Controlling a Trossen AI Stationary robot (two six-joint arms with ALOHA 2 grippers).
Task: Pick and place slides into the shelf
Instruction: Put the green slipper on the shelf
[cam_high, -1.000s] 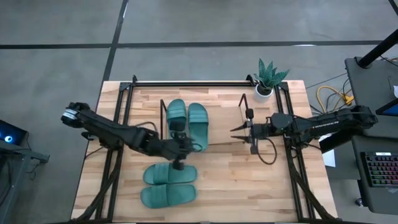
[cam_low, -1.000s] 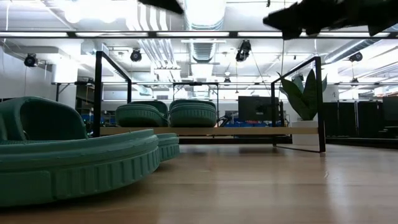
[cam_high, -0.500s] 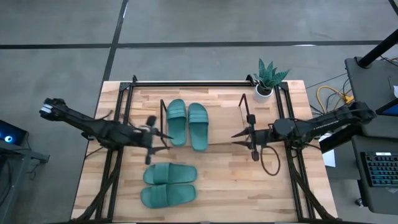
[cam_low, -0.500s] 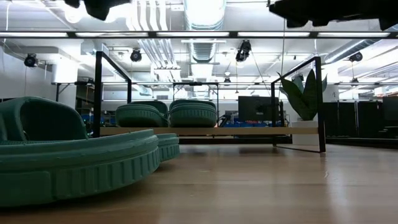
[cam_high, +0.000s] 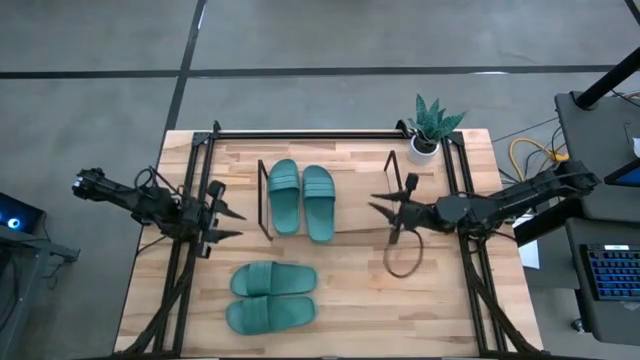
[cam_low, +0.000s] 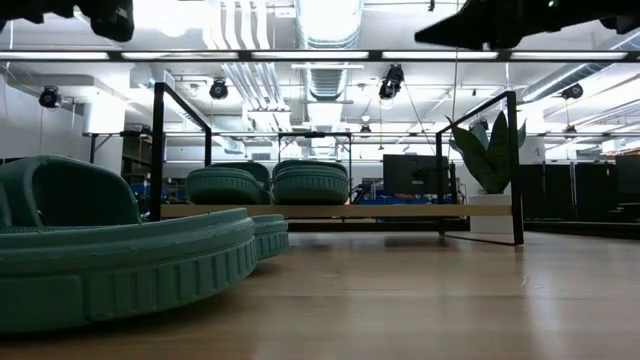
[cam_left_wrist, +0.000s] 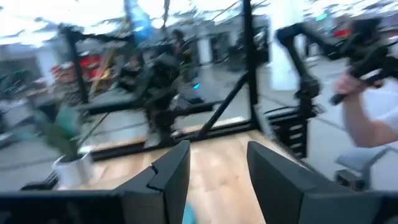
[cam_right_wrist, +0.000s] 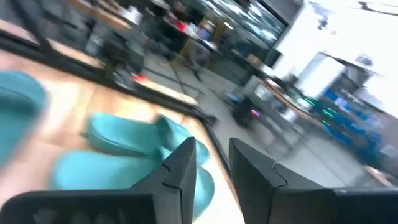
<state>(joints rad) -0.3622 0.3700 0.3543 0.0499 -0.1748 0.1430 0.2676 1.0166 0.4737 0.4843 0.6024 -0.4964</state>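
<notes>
light wood worktop (cam_high: 350, 290) carries four slides: two (cam_high: 300, 198) sit in the shelf (cam_high: 264, 200), two (cam_high: 270, 296) lie in front, unplaced. half done. left claw (cam_high: 222, 222) and right claw (cam_high: 384, 205) hang released, empty.

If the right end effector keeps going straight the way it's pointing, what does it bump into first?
Probably the pair of slides on the shelf. The right end effector points that way, but its height is unclear, so it might pass above.
</notes>
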